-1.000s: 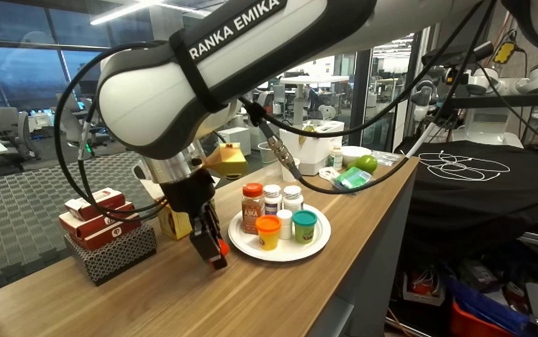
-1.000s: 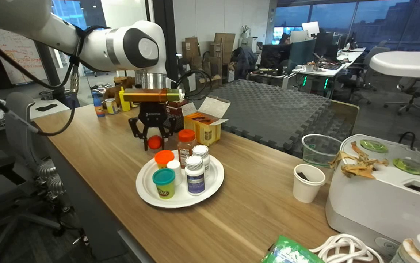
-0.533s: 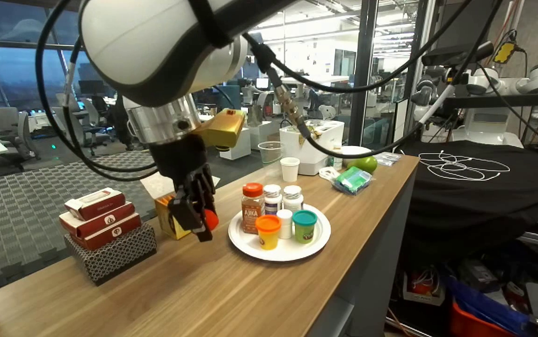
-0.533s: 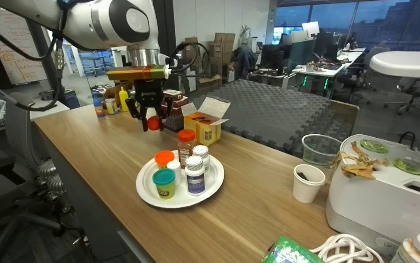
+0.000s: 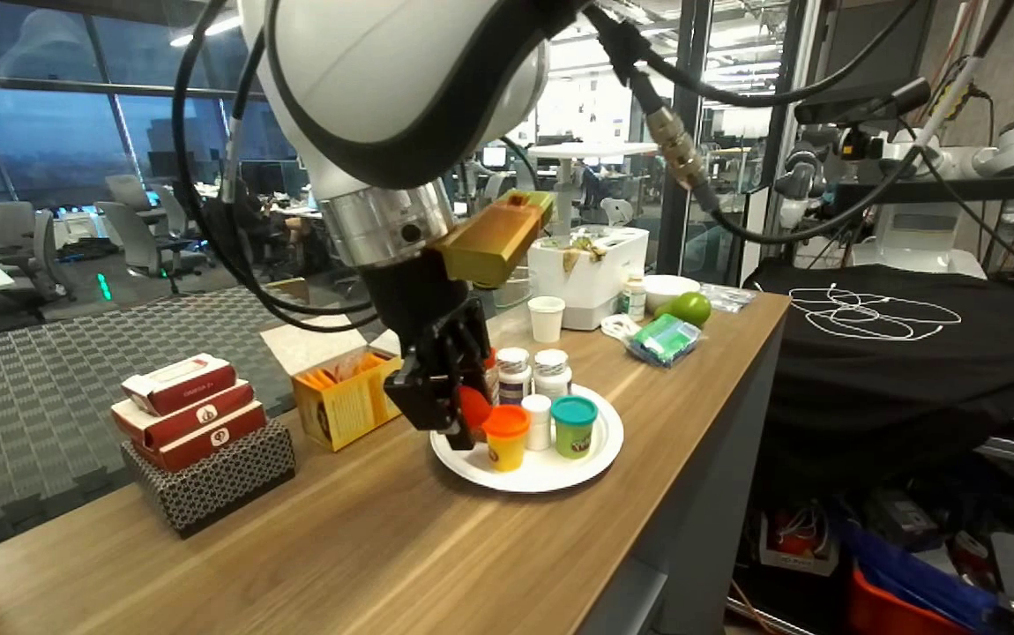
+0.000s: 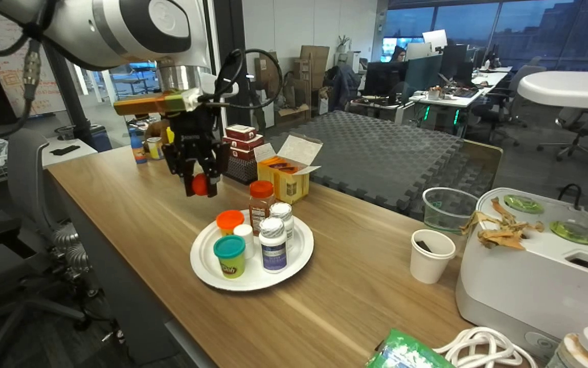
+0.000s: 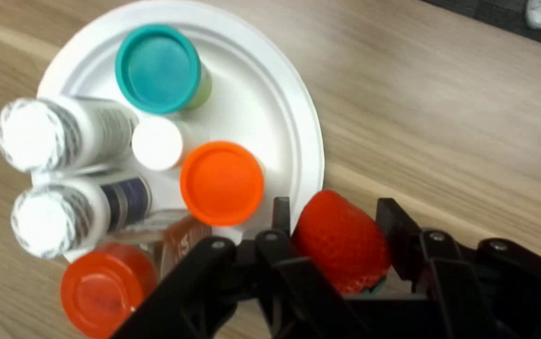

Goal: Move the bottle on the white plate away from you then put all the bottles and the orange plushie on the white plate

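Observation:
My gripper (image 7: 335, 209) is shut on a red, strawberry-shaped plushie (image 7: 341, 245), with one finger on each side of it. In both exterior views the plushie (image 5: 474, 407) (image 6: 200, 185) hangs above the table, near the rim of the white plate (image 6: 294, 266). On the plate stand an orange-lidded tub (image 7: 222, 183), a teal-lidded tub (image 7: 157, 68), a small white bottle (image 7: 157, 143), two white pill bottles (image 6: 273, 253) (image 6: 285, 217) and a red-lidded spice jar (image 6: 261, 204). The arm partly hides the jar in an exterior view.
An open yellow box (image 5: 348, 401) and stacked red boxes (image 5: 194, 414) stand along the table's far edge. A paper cup (image 6: 429, 260), a clear tub (image 6: 447, 214), a white machine (image 6: 529, 281) and a green packet (image 5: 666, 339) lie beyond the plate.
My gripper has risen from near the table with the plushie in it. It has then turned and moved over towards the plate. The bottles and tubs on the plate have not moved.

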Controlling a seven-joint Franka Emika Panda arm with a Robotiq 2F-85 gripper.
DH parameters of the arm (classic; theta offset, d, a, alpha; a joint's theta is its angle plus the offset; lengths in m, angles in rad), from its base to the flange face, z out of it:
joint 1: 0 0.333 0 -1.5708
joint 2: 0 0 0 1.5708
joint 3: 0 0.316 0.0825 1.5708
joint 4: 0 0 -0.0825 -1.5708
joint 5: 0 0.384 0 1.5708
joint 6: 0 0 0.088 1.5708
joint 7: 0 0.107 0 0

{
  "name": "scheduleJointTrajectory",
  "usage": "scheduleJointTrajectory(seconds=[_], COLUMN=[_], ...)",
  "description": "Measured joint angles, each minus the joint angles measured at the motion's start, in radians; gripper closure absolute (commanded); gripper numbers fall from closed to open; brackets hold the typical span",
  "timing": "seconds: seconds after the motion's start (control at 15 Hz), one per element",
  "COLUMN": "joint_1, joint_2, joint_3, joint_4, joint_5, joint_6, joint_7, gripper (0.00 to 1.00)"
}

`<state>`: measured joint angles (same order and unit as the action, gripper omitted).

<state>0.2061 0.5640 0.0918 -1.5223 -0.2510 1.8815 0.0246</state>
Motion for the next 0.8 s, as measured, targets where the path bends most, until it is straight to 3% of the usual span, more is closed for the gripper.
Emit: scheduleJointTrajectory(seconds=[0.47, 0.8], joint_1=[-0.003, -0.003], joint_2=[-0.130, -0.148], joint_3=[-0.058, -0.070], joint_4=[-0.249, -0.307], joint_5=[-0.017, -0.060], joint_6=[0.073, 0.133], joint_7=[0.188, 0.243], gripper=[0.76, 0.76])
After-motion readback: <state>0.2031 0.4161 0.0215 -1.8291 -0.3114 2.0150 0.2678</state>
